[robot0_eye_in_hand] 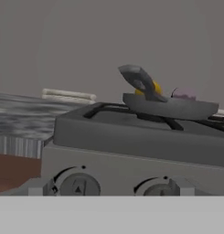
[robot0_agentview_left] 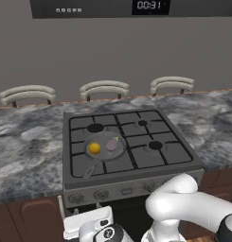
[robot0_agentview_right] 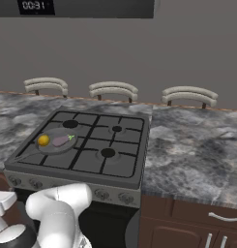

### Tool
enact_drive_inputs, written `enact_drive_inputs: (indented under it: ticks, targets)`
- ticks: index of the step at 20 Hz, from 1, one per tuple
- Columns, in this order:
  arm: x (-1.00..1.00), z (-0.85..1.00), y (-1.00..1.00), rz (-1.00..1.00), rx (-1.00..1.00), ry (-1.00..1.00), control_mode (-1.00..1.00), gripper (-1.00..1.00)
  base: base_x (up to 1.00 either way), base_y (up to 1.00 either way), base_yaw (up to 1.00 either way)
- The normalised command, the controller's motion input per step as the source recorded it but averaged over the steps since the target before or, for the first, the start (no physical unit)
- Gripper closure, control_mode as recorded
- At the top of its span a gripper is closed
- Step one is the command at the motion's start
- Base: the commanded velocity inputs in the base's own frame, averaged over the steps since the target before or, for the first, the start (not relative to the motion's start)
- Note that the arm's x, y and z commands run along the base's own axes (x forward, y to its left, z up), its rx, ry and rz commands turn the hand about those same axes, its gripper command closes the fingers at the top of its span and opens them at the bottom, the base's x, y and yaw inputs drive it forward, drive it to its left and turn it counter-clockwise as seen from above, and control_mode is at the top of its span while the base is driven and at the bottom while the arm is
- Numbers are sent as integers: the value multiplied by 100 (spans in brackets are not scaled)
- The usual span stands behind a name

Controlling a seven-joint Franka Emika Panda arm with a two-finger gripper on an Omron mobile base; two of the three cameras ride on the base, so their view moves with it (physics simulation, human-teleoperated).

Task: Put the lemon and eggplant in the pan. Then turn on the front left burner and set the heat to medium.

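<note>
The gripper [robot0_agentview_left: 89, 227] hangs low before the stove's [robot0_agentview_left: 136, 182] front panel, its jaws spread wide and empty. Above and beyond it sits the dull grey pan [robot0_agentview_left: 104, 147], its short handle pointing back down toward the gripper. Inside, the round yellow lemon [robot0_agentview_left: 94, 148] lies just beside the pale purple eggplant [robot0_agentview_left: 111, 144], whose stem tip points away. Two knobs [robot0_eye_in_hand: 78, 185] face the gripper closely.

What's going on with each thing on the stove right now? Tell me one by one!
lemon: lying in the pan, beside the eggplant.
eggplant: lying in the pan, stem tip pointing away.
pan: sitting on the stove's front left grate, handle toward the knobs.
stove knobs: on the front panel, untouched; setting too small to read.
gripper: open, empty, low in front of the knobs.
</note>
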Motion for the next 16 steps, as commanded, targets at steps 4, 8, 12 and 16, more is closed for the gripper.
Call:
enact_drive_inputs:
  ticks: [4, 8, 12, 16]
  targets:
    - [17, -9, 0, 0, 1, 0, -100, -100, 0, 0, 0]
    - [16, -9, 0, 0, 0, 0, -100, -100, 0, 0, 0]
    - [16, -10, 0, 0, 0, 0, -100, -100, 0, 0, 0]
    - [14, -11, 2, 0, 0, 0, -100, -100, 0, 0, 0]
